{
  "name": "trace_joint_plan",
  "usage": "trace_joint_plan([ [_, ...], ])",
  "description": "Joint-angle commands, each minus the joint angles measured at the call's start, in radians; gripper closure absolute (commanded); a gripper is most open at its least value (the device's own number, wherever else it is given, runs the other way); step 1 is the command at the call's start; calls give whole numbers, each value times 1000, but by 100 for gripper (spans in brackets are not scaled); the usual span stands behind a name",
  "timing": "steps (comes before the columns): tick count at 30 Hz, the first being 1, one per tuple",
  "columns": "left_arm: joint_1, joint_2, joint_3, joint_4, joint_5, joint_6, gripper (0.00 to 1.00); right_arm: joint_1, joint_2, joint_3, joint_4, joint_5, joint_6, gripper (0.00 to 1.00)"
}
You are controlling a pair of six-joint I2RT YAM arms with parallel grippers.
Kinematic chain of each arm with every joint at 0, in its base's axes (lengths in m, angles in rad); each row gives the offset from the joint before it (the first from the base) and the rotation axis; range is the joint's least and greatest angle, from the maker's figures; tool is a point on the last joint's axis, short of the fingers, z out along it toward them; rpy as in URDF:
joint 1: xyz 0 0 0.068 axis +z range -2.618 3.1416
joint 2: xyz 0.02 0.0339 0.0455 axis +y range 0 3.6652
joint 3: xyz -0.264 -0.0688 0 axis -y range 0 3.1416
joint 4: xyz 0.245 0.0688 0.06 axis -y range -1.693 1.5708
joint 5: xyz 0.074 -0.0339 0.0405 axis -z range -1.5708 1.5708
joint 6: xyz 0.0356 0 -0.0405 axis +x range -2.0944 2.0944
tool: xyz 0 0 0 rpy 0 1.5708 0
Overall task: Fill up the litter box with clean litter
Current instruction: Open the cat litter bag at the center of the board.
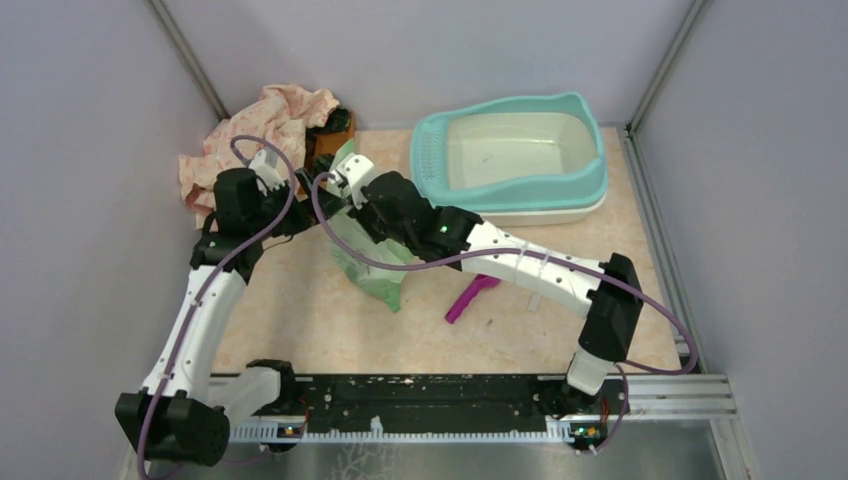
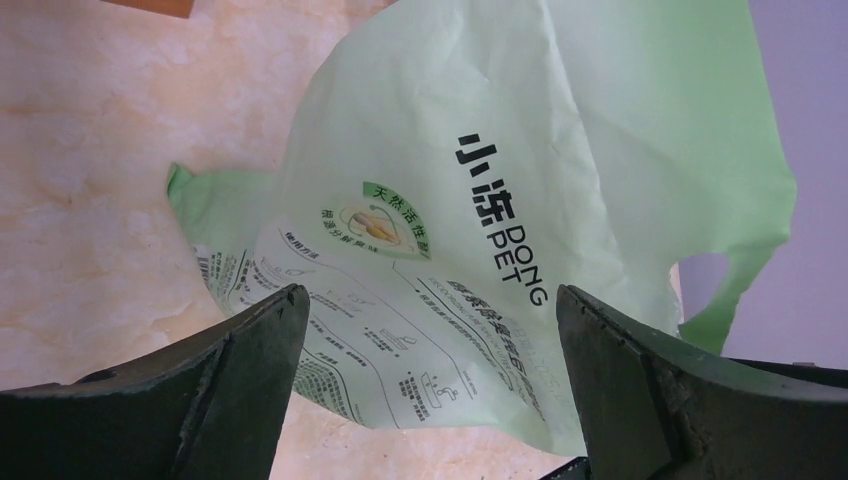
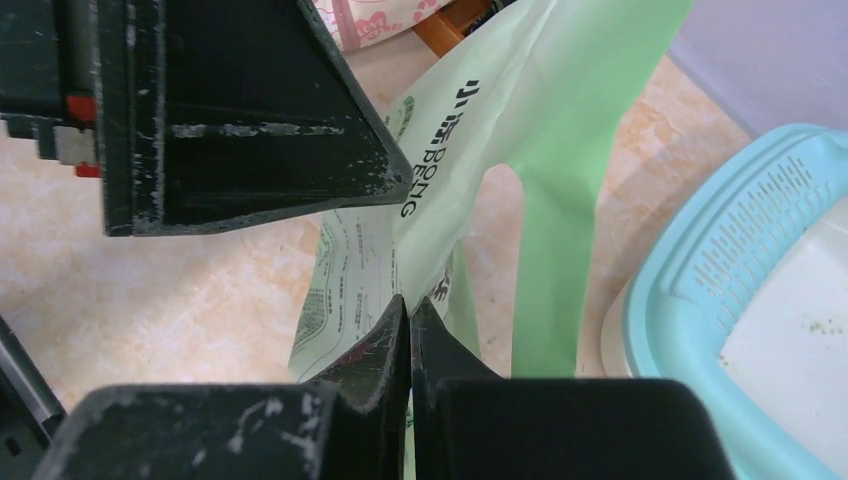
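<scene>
The litter box (image 1: 428, 150), teal-rimmed with a cream basin, stands at the back right. It also shows in the right wrist view (image 3: 690, 250), its basin bare but for a few specks. No pile of clean litter is in view. A pale green printed bag (image 1: 375, 265) hangs at mid-table. My right gripper (image 1: 352, 212) is shut on the bag's upper edge (image 3: 440, 150), its fingertips (image 3: 395, 320) pinched on the film. My left gripper (image 1: 312, 212) is open, its fingers (image 2: 260, 340) spread just in front of the bag (image 2: 480, 200) without touching it.
A purple scoop (image 1: 470, 298) lies on the table right of the bag. A pink cloth (image 1: 260, 130) and a brown wooden tray (image 1: 330, 135) sit at the back left. Grey walls close in the back and both sides.
</scene>
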Motion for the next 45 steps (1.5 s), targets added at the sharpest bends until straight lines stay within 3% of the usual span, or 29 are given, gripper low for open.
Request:
trace_joint_plan([
  [1,-2,-59,25,-41,-61,15,1,21,-79,75,122,60,-36,100],
  [5,-2,-76,34,-43,-74,7,1,22,-75,48,114,8,-27,100],
  [8,-2,-42,56,-12,3,-22,1,22,-81,38,106,-49,-21,99],
  [10,-2,3,83,8,56,-43,1,22,-84,42,74,-36,-13,79],
  [11,-3,18,98,16,76,-52,1,22,-92,34,67,-26,-12,75],
  [15,-3,52,150,46,104,-78,1,3,-161,-20,51,-9,-1,64],
  [18,-3,71,173,47,112,-81,1,-41,-212,-73,15,-4,48,62],
  [21,-3,77,162,52,110,-84,1,-110,-300,-178,37,-50,116,65],
  [29,-3,93,133,63,113,-84,1,-326,-412,-348,37,-256,242,86],
  [35,-5,103,134,60,103,-81,1,-466,-392,-408,69,-515,310,87],
  [45,-10,107,116,60,90,-77,1,-487,-328,-394,112,-596,310,87],
])
